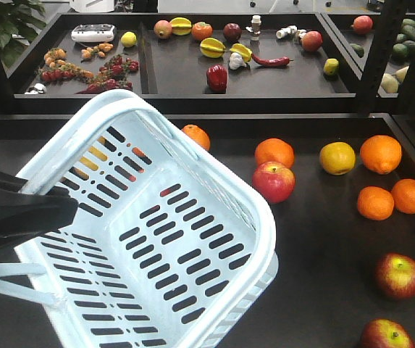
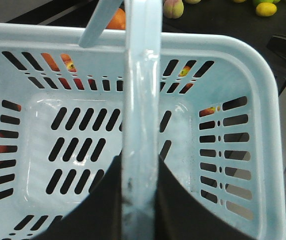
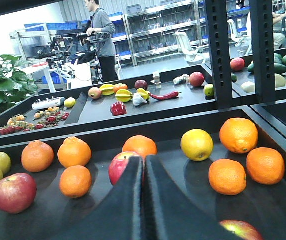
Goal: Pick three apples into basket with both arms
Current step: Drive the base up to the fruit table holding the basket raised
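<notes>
While left tool (image 2: 141,172) clamps its handle (image 2: 142,100) — basket (image 2: 232,55) hangs.

The basket (image 1: 225,190) is sitting tilted over the left half of the near tray (image 1: 316,239). An apple (image 1: 273,181) is lying just beside its right rim, with an orange (image 1: 274,152) just behind. A second apple (image 1: 398,275) and a third apple (image 1: 387,335) are lying at the front right, with a cluster of oranges (image 1: 375,203) sitting behind them.
</notes>
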Available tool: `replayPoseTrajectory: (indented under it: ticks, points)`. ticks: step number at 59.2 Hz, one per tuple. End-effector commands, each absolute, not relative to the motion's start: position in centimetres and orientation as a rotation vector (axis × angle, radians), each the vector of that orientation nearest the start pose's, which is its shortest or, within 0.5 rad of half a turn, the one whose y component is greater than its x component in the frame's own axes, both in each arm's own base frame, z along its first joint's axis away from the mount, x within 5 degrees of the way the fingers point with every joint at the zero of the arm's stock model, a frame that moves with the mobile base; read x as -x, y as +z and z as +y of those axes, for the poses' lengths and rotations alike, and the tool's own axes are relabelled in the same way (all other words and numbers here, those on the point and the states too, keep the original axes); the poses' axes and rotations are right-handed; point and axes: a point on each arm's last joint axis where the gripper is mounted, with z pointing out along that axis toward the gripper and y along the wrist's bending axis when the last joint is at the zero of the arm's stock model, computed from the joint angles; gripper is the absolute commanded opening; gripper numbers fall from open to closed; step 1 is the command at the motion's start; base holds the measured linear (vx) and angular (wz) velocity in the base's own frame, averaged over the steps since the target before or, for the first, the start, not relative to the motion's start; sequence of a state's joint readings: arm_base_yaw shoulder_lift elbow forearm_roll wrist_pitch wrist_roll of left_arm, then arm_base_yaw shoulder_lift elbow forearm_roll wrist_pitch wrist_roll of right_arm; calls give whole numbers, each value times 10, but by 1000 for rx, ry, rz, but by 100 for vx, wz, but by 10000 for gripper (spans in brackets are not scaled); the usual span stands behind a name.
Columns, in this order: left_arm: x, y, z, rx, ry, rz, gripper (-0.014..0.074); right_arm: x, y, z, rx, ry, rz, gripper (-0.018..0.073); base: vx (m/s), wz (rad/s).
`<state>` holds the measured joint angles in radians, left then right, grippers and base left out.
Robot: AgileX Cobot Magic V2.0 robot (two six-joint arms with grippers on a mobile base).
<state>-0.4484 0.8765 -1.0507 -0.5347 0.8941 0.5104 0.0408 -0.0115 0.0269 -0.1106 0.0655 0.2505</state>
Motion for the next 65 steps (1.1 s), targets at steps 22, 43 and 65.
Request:
replayPoseTrajectory:
  ticks: [22, 43, 65]
  points:
    - [-125, 425, -101, -775, -642, 1844, -6, -56, 201, 2, -66, 129, 1496, -9, 0, 0]
    - [-126, 425, -101, -773, -651, 1847, -6, -56, 201, 2, -66, 129, 1496, -9, 0, 0]
    - [-127, 427, -102, -754, -660, 1833, -6, -56, 201, 2, -66, 129, 1496, -9, 0, 0]
